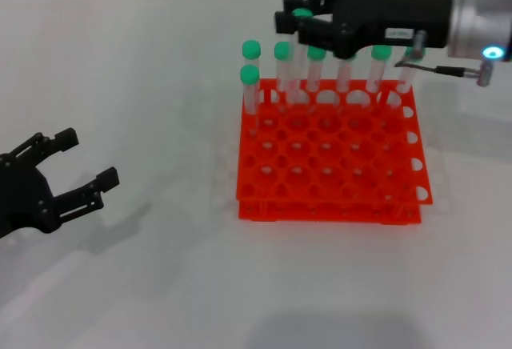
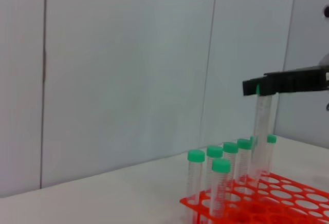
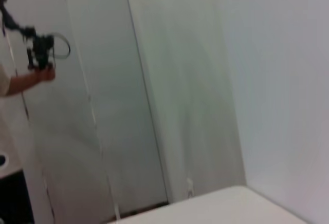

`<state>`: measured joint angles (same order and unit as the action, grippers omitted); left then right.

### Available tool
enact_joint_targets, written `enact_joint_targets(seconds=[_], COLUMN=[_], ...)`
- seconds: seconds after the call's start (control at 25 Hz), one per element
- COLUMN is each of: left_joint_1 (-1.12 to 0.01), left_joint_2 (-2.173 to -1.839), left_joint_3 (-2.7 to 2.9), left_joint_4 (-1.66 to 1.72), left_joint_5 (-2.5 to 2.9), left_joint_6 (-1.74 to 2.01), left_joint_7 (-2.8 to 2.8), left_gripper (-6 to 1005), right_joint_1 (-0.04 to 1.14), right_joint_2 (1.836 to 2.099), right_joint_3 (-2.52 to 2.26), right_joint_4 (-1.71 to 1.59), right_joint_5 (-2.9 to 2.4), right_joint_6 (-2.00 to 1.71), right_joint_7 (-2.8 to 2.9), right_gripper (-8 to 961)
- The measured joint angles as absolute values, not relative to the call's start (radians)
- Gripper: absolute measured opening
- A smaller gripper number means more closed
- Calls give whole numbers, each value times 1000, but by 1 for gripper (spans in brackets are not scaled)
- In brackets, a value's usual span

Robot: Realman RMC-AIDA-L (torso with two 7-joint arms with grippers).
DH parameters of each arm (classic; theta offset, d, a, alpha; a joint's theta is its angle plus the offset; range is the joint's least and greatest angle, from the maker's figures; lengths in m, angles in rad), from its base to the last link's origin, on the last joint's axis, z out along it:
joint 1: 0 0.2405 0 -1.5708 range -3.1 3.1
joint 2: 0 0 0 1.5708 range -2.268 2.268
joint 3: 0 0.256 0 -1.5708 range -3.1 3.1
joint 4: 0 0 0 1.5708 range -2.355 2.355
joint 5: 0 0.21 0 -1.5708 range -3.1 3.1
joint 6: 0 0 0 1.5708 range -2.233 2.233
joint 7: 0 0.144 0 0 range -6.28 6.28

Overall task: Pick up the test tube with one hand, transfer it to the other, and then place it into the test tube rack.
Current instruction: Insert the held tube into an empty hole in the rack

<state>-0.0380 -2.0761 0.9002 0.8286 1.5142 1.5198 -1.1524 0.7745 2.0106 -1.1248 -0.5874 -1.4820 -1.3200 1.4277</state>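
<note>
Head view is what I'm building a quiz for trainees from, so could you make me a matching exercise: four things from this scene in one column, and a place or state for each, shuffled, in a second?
Things:
1. left gripper
2. right gripper
3. held test tube
4. test tube rack

Places or states:
A. orange-red, standing on the white table, green-capped tubes along its far row
B. hanging upright, lower end at the rack's far row
C. open and holding nothing, low over the table to the rack's left
D. above the rack's far edge, shut on a green cap

Pairs: 1-C, 2-D, 3-B, 4-A
</note>
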Motion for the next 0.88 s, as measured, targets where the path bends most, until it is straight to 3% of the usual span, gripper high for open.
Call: enact_joint_targets(seconds=[0.88], left_joint_1=[-65], left_joint_2=[-2076], left_joint_3=[893], left_joint_4=[785], left_joint_5=[1528], left_joint_6=[1509], left_joint_7=[-1139], left_gripper=[894], right_joint_1=[815], right_joint_2=[2026], right_joint_3=[-1252], right_joint_4=[-582], right_joint_5=[-1463], right_joint_6=[-1152], right_joint_7=[1473], right_gripper=[251])
